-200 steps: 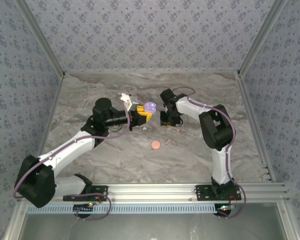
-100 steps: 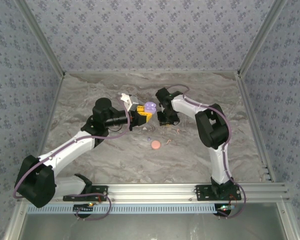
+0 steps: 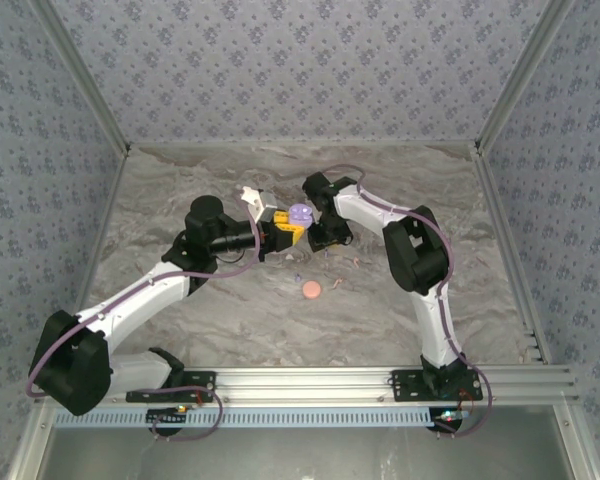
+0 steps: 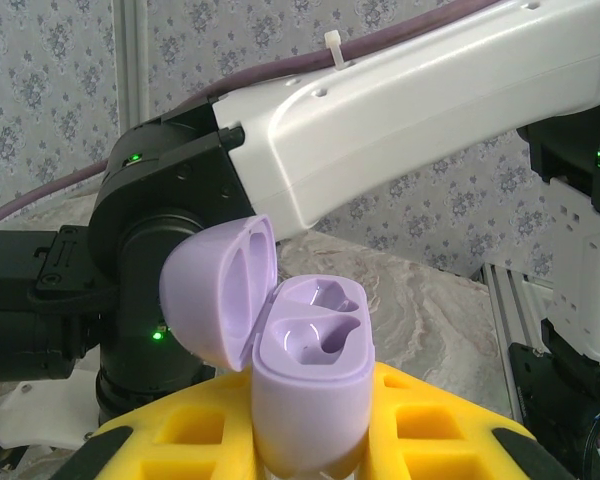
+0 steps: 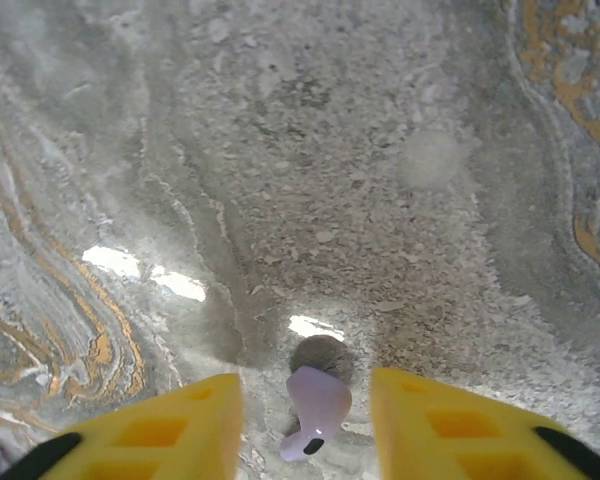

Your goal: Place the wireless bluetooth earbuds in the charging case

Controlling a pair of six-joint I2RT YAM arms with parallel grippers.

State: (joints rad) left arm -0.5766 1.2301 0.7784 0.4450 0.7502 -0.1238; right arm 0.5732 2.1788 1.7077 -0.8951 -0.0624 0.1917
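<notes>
The left gripper pinches the open lavender case upright, while the right gripper, fingers spread, hangs over the table with a lavender earbud between them, touching neither.

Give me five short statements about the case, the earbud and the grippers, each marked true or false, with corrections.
1. The charging case has its lid open. True.
2. Both wells of the case hold earbuds. False: both are empty.
3. The left gripper is shut on the case. True.
4. The earbud between the fingers of the right gripper is pinkish-orange. False: it is lavender.
5. The pink disc lies on the table, apart from both grippers. True.
</notes>
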